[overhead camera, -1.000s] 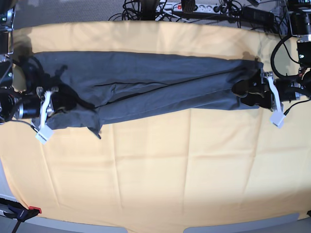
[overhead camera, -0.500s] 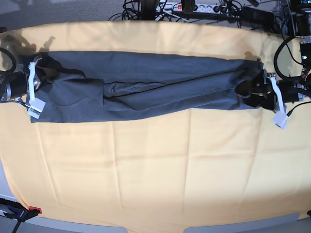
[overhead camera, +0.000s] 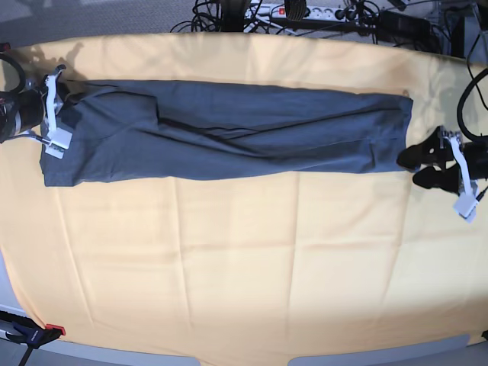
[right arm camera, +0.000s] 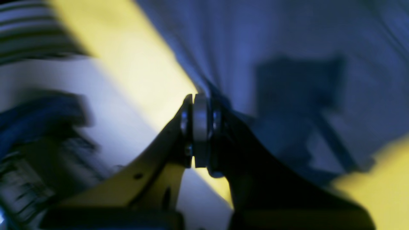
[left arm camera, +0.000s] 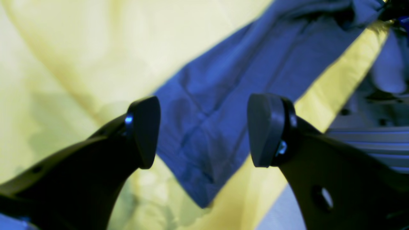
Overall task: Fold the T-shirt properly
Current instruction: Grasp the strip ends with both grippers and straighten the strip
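Left wrist view: your left gripper (left arm camera: 203, 131) has its jaws spread wide, nothing between them, hanging just off the T-shirt (overhead camera: 229, 130) end. Right wrist view, blurry: your right gripper (right arm camera: 199, 134) has its jaws pressed together at the shirt's edge; fabric seems pinched, though the blur leaves it unsure. Base view: T-shirt lies as a long narrow band across the far part of the yellow cloth (overhead camera: 244, 267) covering the table, right gripper at one end, left gripper just past the other.
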Robot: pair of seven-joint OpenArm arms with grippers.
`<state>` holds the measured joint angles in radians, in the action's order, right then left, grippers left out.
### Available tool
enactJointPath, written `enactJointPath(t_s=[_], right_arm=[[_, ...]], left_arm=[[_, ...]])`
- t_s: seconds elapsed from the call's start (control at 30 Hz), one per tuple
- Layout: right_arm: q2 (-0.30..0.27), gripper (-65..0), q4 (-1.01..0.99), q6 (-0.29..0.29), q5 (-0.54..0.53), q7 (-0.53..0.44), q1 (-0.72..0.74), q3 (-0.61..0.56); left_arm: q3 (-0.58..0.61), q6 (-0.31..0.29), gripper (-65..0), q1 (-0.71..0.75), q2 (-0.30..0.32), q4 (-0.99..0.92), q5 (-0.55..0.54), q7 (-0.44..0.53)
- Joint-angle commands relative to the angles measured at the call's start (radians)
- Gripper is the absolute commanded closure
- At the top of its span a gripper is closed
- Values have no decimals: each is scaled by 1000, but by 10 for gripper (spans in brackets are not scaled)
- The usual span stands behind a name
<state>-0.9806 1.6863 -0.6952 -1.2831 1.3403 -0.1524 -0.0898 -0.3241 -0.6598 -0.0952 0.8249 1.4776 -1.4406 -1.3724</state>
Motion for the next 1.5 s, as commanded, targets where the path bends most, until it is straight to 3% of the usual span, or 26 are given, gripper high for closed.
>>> enactJointPath(t_s=[0.0, 0.03, 0.17, 0.23, 0.47, 0.57, 0.63, 0.7, 0.77, 0.87, 1.0, 1.13, 1.23, 1.47], right_arm=[[-28, 0, 7, -3, 3, -45, 18, 14], [-28, -30, 7, -3, 24, -68, 23, 14], [-28, -298, 7, -3, 113, -71, 61, 14], [-28, -350, 7, -3, 97, -70, 82, 14], [-28, -349, 9, -3, -194, 56, 172, 72], [2, -330, 9, -3, -200, 56, 177, 196], [51, -215, 8, -3, -200, 56, 174, 280], [101, -13, 6, -3, -200, 56, 151, 342], [156, 0, 6, -3, -200, 51, 110, 381], [235, 0, 6, -3, -119, -7, 42, 396], [323, 0, 6, -3, 171, -189, -18, 396], [407, 0, 6, -3, 337, -247, -55, 396], [444, 0, 6, -3, 397, -249, -64, 396], [446, 0, 6, -3, 401, -245, -66, 397]], left_arm=[[-13, -6, -441, -27, 25, 13, -23, 11], [-13, -6, -441, -35, 26, 13, -23, 11], [-13, -6, -441, -36, 29, 13, 0, 11], [-13, -6, -441, -36, 29, 13, 25, 11], [-14, -38, -441, -36, 59, 13, 98, 12], [-46, -23, -441, -35, 82, 13, 98, 12], [-99, 5, -441, -35, 79, 13, 98, 15], [-161, 41, -441, -35, 73, 13, 105, 14], [-232, 72, -441, -35, 56, 13, 154, 16], [-332, 105, -441, -35, 16, 12, 245, 34], [-402, 158, -441, 7, -27, 11, 353, 99], [-412, 163, -441, 74, -75, 7, 399, 117], [-412, 164, -441, 100, -120, 7, 403, 116], [-412, 206, -441, 159, -183, 6, 514, 116]])
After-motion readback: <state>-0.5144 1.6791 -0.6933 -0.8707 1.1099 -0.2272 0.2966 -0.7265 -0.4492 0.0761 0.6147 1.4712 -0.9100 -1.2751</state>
